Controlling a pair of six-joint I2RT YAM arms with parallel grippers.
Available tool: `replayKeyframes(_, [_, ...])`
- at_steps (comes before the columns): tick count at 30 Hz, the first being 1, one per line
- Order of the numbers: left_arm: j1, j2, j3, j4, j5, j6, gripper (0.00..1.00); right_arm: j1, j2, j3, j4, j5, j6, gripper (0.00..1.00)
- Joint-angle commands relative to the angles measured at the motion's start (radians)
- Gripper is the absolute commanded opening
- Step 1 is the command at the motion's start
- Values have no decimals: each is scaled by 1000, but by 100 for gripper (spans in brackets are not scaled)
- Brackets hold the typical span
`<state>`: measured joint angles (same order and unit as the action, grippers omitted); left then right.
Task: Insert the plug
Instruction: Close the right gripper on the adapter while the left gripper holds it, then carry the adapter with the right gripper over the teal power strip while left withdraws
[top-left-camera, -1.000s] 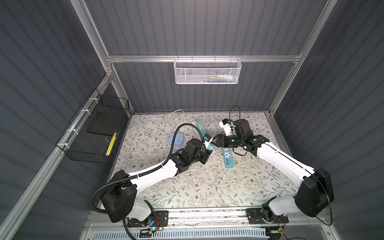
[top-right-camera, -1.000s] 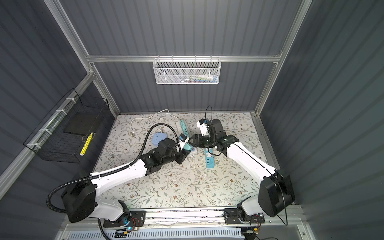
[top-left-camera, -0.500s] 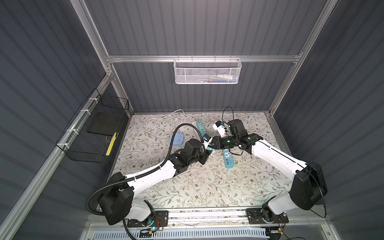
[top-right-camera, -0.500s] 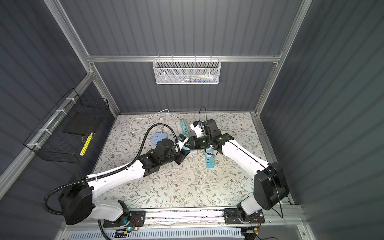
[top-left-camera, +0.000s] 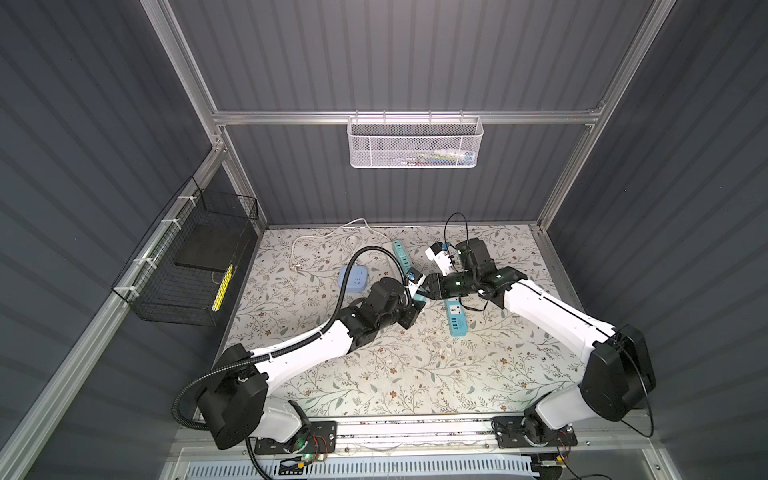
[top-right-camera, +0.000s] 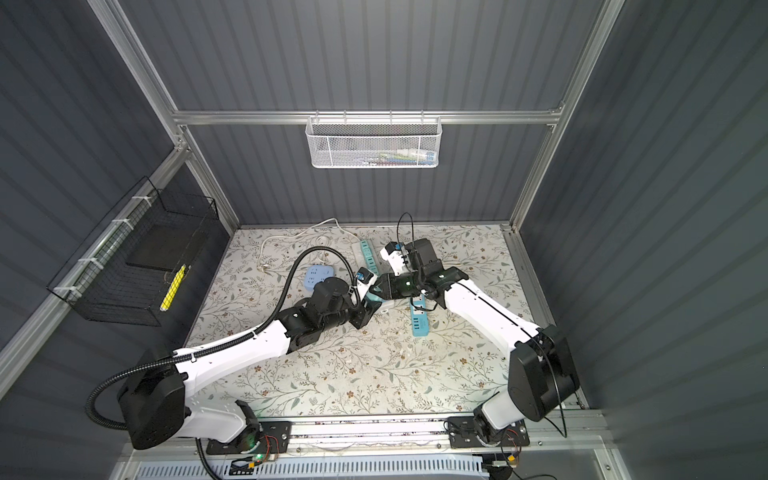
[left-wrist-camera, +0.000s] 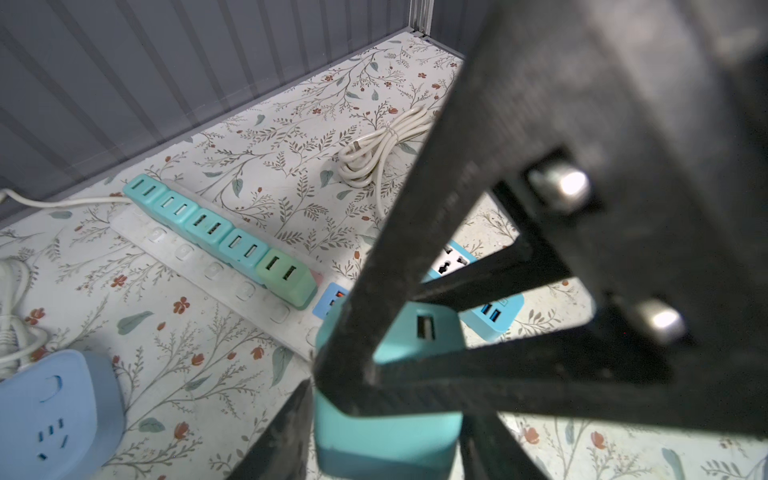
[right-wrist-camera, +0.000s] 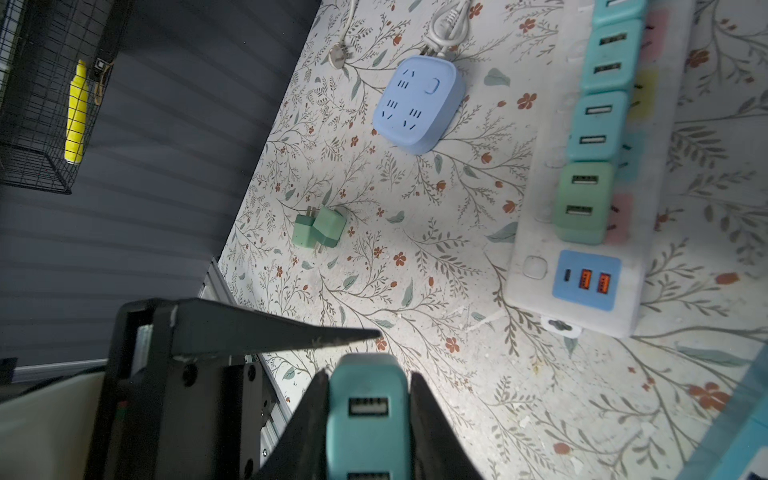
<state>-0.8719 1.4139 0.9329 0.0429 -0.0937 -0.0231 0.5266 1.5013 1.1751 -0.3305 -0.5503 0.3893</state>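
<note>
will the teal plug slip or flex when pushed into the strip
Probably rigid: the plug looks like a hard moulded block. Its smooth flat sides, pinched by the right gripper, might slide or pivot under push. Likely light, being small beside the strip.

In both top views your widest free room is the floral mat (top-left-camera: 415, 374) across the lower middle of the frame. Above centre, a long white power strip (top-left-camera: 402, 257), a blue square socket (top-left-camera: 353, 279) left of it and a small blue strip (top-left-camera: 455, 319) lower right leave only narrow gaps. The left arm (top-left-camera: 316, 345) and right arm (top-left-camera: 552, 311) cross the middle.
</note>
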Motion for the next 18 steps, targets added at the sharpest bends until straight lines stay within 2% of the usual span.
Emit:
replayKeyframes(1, [-4,1,36,-7,-53,2,71,4,-38,8,-18,96,-5,16])
replayKeyframes(2, [-3,-5,32,-9,-70,-6,77,4,-43,6,-17,129,-12,16])
replayKeyframes(5, [-2,-41,2,8,-128,-36,86,3,-59,-7,-13,249,-40,15])
replayKeyframes(10, [3,-114,-61,35,-302,-115,99,-4,-66,-34,-4,342,-77,15])
replayKeyframes(18, [14,-234,-55,-118,-484,-147,100,-4,-135,-63,-33,452,-96,15])
